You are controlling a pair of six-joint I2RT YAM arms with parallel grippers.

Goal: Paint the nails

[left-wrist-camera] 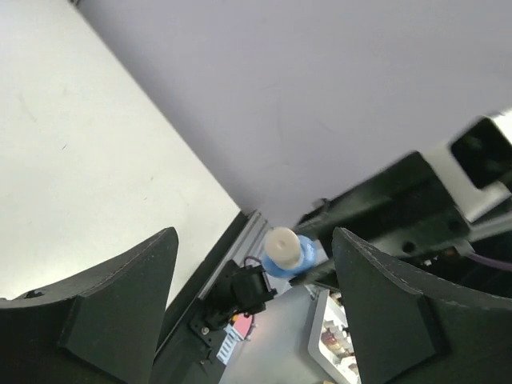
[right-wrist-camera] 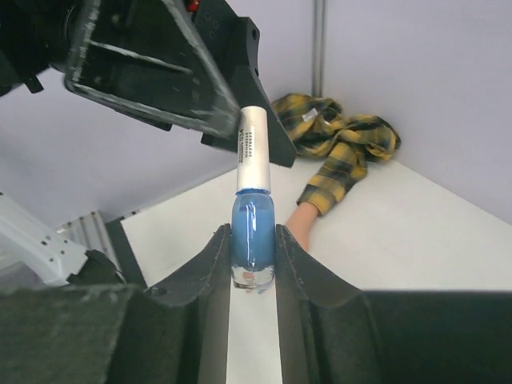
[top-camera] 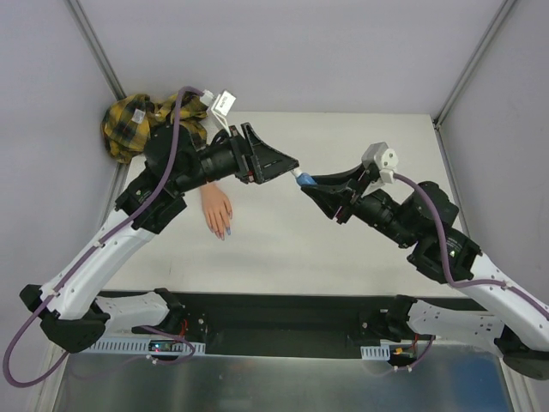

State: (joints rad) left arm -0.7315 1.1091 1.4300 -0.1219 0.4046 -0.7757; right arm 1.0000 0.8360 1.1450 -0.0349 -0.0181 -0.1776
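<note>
The mannequin hand lies palm down on the table, and its purplish nails point toward the near edge. Its plaid sleeve is bunched at the back left. My right gripper is shut on a small blue bottle whose white cap is still on and points at the left gripper. My left gripper is open, and the cap sits just beyond its spread fingertips, untouched. In the right wrist view only the hand's wrist shows; the nails are hidden there.
Both arms meet above the middle of the white table, to the right of the hand. Grey walls with metal posts close the back and sides. A black rail runs along the near edge between the arm bases.
</note>
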